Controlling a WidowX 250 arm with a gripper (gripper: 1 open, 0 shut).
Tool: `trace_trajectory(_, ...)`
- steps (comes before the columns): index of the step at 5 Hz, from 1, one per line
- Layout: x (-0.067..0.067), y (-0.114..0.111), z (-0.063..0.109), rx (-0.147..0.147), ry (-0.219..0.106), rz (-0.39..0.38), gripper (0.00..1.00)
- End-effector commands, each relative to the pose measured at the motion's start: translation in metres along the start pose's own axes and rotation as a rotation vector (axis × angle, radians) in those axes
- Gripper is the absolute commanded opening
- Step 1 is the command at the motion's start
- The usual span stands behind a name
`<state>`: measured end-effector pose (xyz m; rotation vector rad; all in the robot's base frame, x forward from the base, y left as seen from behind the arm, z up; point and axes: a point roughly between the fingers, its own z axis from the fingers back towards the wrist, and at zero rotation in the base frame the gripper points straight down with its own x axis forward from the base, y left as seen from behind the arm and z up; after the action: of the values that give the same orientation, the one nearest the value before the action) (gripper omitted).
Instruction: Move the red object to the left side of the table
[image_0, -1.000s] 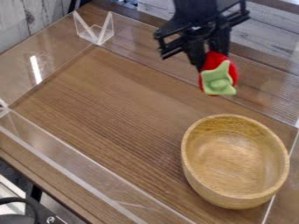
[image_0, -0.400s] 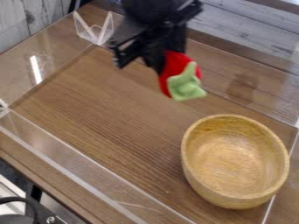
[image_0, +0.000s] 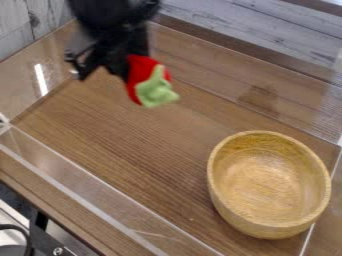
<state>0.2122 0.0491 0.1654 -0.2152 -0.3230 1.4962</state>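
Observation:
The red object (image_0: 147, 80) is a small red toy with a light green leafy cap pointing down-right. It hangs in the air above the brown wood-grain table (image_0: 120, 140), left of the middle. My black gripper (image_0: 131, 68) comes down from the upper left and is shut on the red object's top. The fingers are partly blurred.
A round light-wood bowl (image_0: 269, 182) stands at the right front of the table. Low clear acrylic walls (image_0: 80, 190) edge the table. A small clear acrylic stand (image_0: 96, 28) sits at the back left, partly behind the arm.
The gripper has carried the red object leftward across the table, from above the bowl's far side to left of the middle. The bowl has not moved.

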Motion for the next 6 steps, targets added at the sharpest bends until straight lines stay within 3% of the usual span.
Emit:
trace_trajectory(1,0.023,0.003,-0.011,-0.009,-0.059,0.111,0.00)
trace_trajectory(2,0.025,0.007,-0.022,0.002,-0.089,0.172,0.00)
trace_trajectory(3,0.035,0.017,-0.029,0.002,-0.098,0.151,0.00)
trace_trajectory(4,0.049,0.027,-0.035,-0.001,-0.108,0.136,0.00)
trace_trajectory(6,0.081,0.031,-0.042,0.021,-0.166,0.251,0.00)
